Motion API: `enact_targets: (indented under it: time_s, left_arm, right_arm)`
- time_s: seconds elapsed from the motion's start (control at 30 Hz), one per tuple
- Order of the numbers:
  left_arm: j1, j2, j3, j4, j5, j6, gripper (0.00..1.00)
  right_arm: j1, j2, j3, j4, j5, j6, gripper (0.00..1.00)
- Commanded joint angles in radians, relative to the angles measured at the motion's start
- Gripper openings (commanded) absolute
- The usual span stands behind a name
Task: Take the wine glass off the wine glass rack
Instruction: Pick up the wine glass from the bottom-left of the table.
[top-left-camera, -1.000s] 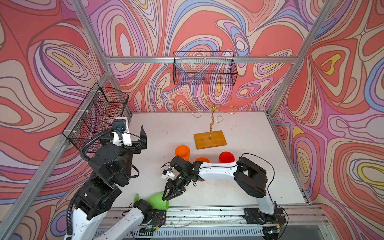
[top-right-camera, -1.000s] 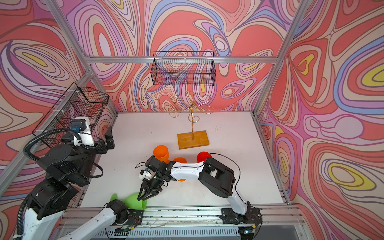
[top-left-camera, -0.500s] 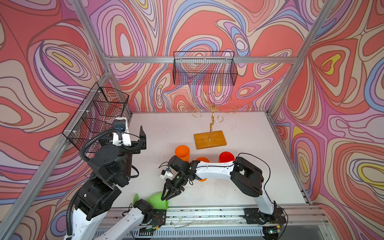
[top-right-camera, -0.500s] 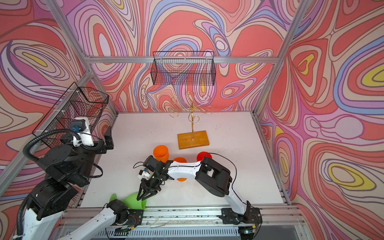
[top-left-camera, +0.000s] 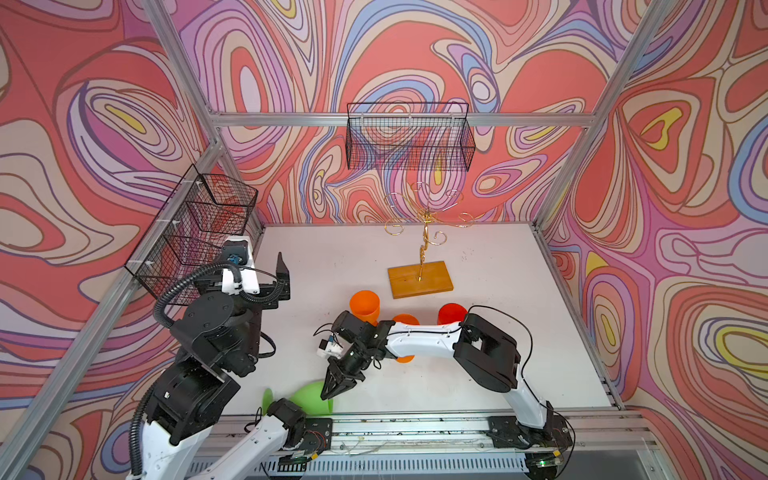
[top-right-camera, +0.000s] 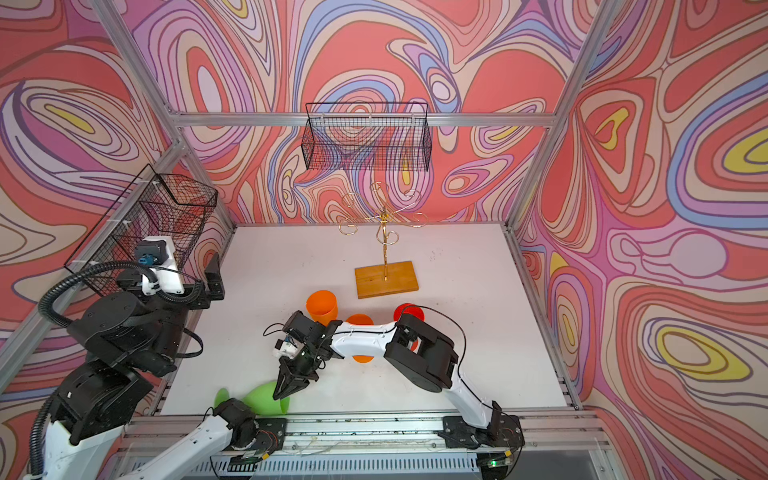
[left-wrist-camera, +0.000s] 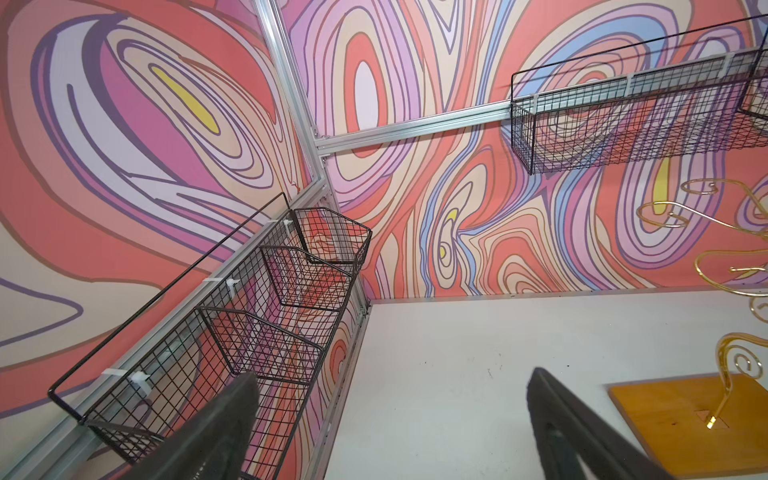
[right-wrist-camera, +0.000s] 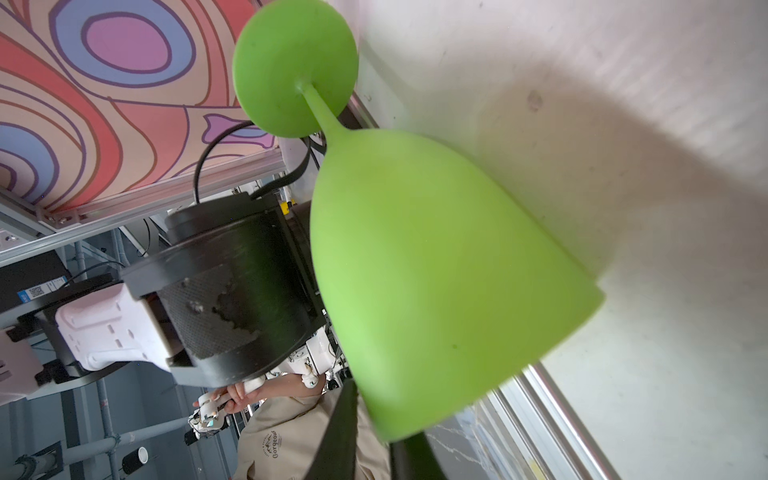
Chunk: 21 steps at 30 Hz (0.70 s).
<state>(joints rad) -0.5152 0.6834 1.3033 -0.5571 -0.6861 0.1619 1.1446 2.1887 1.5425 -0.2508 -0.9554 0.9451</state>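
The black wire mesh basket (top-left-camera: 199, 232) with three compartments is fixed to the frame rail on the left wall. The left hand (left-wrist-camera: 392, 374) hangs just beside it, above the bench, with jaws fully apart and holding nothing.

The matte lime-green, bell-bowled wine glass (top-left-camera: 309, 400) lies on its side at the front edge of the white bench (top-left-camera: 469, 395). Its foot is to the left, its mouth is to the right, and it is just beside the left arm's base.

The right hand (top-left-camera: 328, 392) points down at the mouth. In the right wrist view its fingers (right-wrist-camera: 338, 432) stand close together with the rim wall between them, gripping the rim.

Behind the right arm stand an orange tumbler (top-left-camera: 365, 305), a second orange tumbler (top-left-camera: 405, 319) partly hidden by the arm, and a red tumbler (top-left-camera: 452, 312).

Farther back, the gold wire wine glass rack (top-left-camera: 419, 279) stands on its rectangular wooden base, well apart from the glass.
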Motion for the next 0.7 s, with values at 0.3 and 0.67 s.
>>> enact_targets:
  time_s: [0.3, 0.67]
  left_arm:
    - [0.007, -0.009, 0.013, 0.0, -0.02, 0.015, 1.0]
    - [0.006, -0.009, 0.014, 0.002, -0.023, 0.023, 1.0]
  right_arm:
    - [-0.014, -0.003, -0.011, 0.056, 0.02, 0.009, 0.0]
    - [-0.017, -0.067, 0.075, -0.2, 0.155, -0.185, 0.0]
